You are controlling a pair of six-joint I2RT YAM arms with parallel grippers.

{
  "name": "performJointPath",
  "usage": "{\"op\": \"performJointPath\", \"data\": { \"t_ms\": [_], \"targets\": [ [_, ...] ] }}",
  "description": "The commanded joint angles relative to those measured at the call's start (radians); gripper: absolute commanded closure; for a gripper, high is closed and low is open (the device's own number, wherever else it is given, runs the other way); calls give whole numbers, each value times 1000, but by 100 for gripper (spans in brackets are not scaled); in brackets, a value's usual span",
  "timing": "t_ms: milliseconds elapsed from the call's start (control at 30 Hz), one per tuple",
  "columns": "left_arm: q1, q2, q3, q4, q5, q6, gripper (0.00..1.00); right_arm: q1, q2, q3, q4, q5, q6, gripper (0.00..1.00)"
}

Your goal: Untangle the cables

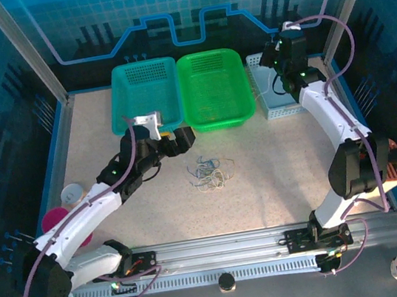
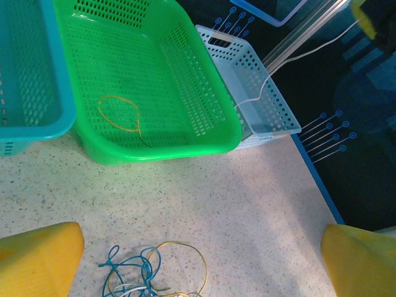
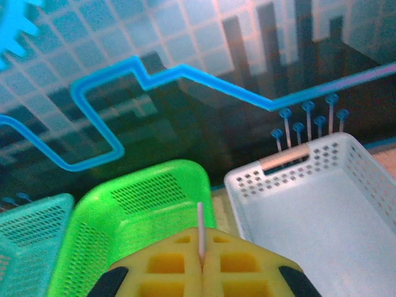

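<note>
Tangled cables (image 1: pixel 208 173) lie on the table (image 1: pixel 277 174), the left gripper (image 1: pixel 181 139) spread wide just beside them. Beyond, a yellow cable (image 2: pixel 120 114) sits in the green basket (image 2: pixel 179 150); the right gripper (image 3: pixel 201 263), over the white basket (image 3: pixel 322 210), pinches a white cable (image 3: pixel 200 226).

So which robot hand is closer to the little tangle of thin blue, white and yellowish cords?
Left. The left gripper hangs open beside the tangle; the right gripper, pinching a white cable, is far over the white plastic basket.
</note>
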Motion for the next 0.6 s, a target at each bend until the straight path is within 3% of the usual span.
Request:
{"op": "performJointPath", "data": {
  "t_ms": [0,233,567],
  "targets": [
    [7,-23,-3,8,16,-9,1,-4,-9,15,21,42,-10,100],
    [7,-9,-6,25,22,-18,1,-4,-44,132,16,42,-17,100],
    [7,-2,-7,31,29,-21,1,-5,-55,202,69,217,-70,100]
  ]
}}
